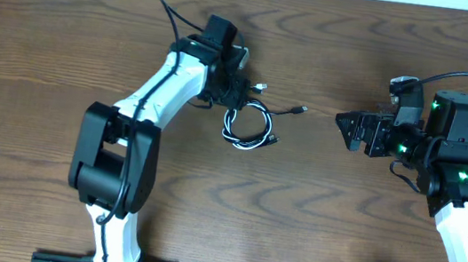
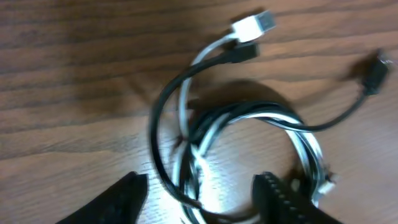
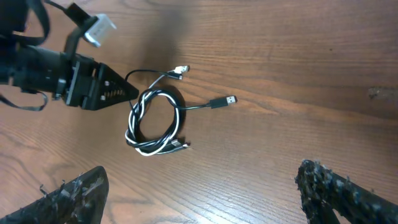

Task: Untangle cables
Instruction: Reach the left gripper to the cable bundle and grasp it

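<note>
Find the cables (image 1: 248,126) in one coil on the table (image 1: 67,30), between the arms and nearer to the left one. See white cable (image 2: 252,26) and black cable (image 2: 373,71) wound together in the loop, with plug ends (image 3: 230,99) sticking out at the top and to the side.

See the left gripper (image 2: 199,186) low over the edge of the coil: about half open, one finger (image 2: 118,199) on each side of several strands, nothing clamped as far as can be seen. See the right gripper (image 3: 202,180) well apart from the coil, spread wide and empty.

Possible troubles, by judgement only. Risk of catching both colours at once, because of white and black strands side by side between the fingers; a pull then only to drag or lift the whole coil. Risk of tightening the twist into a knot by pulling across the crossed loops. Risk of the thin cord slipping out of the fingers, or of closing on the wood and missing it. Risk of the coil sliding along the table, for lack of a second hold.
</note>
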Available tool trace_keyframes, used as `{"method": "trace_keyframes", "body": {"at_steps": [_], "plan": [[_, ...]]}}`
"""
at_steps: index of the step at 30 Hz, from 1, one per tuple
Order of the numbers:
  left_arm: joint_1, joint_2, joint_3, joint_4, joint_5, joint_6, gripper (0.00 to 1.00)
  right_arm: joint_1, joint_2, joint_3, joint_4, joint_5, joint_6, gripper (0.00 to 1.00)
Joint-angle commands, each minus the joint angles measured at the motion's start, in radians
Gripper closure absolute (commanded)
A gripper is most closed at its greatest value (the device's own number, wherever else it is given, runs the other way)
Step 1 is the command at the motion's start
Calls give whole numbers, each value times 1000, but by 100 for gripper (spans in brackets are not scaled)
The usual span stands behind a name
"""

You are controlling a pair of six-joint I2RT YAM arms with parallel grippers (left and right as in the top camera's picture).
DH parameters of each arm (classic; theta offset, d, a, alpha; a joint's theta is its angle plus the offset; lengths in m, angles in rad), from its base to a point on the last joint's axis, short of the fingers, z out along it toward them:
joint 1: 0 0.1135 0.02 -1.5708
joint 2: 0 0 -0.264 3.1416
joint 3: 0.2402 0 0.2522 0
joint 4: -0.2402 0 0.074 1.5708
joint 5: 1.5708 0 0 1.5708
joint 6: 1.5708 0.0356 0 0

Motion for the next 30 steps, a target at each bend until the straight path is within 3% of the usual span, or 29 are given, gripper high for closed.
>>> {"method": "trace_keyframes", "body": {"at_steps": [1,17,22,26,30], "plan": [[3,16,16,-4,-80,-66,48,5,6,16,-1,-14,8,7],[-22,16,-68,3,-64,-137,53,5,6,14,-15,-9,8,5],[-35,16,-69,58,-65,-160,66,6,6,14,-16,-10,8,7],[-45,15,-69,104,-65,-211,91,8,6,14,-15,-10,8,7],[-49,-1,-67,113,-18,-218,93,8,6,14,-16,-10,8,8]]}}
